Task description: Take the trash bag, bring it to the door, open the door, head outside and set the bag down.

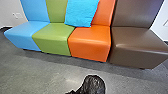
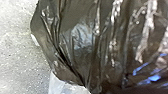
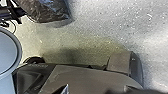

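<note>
So the bag (image 1: 95, 85) is right in front of the robot, well out from the floor's (image 1: 40, 72) far edge where the seats are, pretty much in line with the orange seat (image 1: 90, 47). Can't tell if it's resting on the floor or hanging just over it. Can't tell what either the left jaws or the right jaws are doing either: released, clenched, grasping the bag, no idea, sorry. The left wrist view is right up close to it, and the right wrist view catches a lower bit with some dark hardware (image 3: 10, 13) next to it. As for handling, it's thin, shiny black plastic, so I'd expect soft and floppy, kinda slippery, and easy to tear if you pinch one skinny layer. Weight is anyone's guess, though it looks puffy, so my bet is fairly light. I'd go for the gathered folds, where the creases bunch together, and take a fat wad of plastic instead of squeezing the bulge. Watch that pale plastic (image 2: 67, 87) by the creases too, can't say if it's part of the bag or separate. Seems early days: still indoors, door part undone imo.
</note>
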